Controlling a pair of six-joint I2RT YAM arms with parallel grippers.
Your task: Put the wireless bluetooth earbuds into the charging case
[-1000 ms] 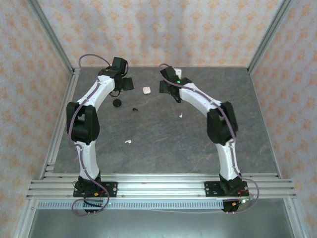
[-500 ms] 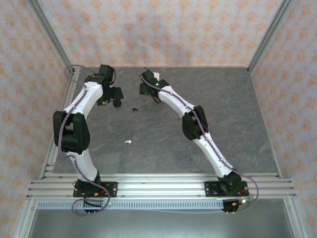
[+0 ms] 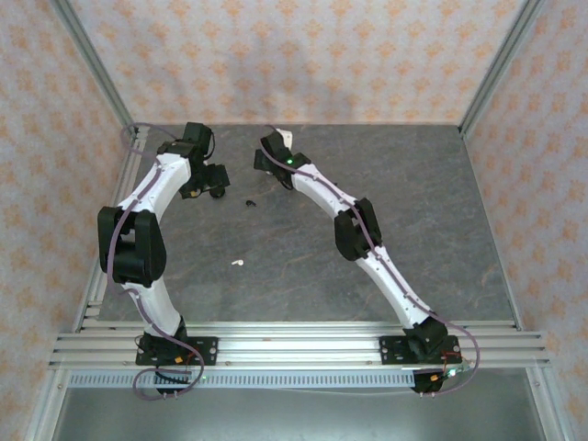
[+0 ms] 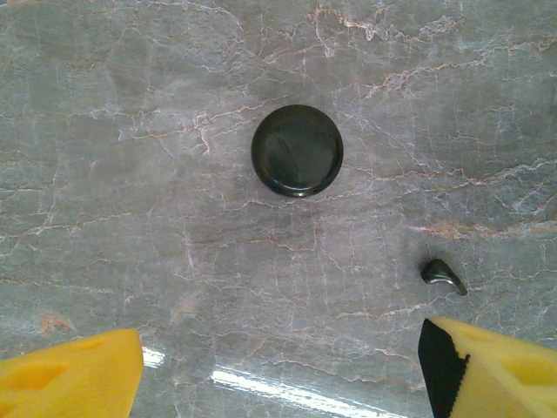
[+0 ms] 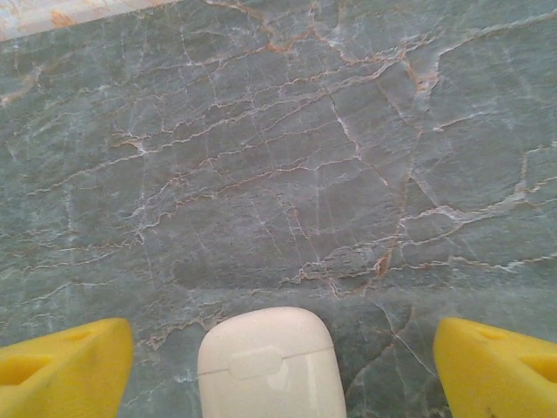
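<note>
Charging case [image 5: 271, 366] now between right fingers [image 5: 61, 366].

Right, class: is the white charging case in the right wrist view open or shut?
Shut: the white charging case has its lid down, seam line closed.

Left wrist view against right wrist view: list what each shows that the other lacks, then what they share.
Only the left wrist view: a round black charging case and, apart from it, one black earbud lying near a finger.
Only the right wrist view: a white charging case, lid shut, at the bottom edge of the frame.
Both: the grey marbled table and yellow fingers spread wide, the left gripper and right gripper open and holding nothing.
</note>
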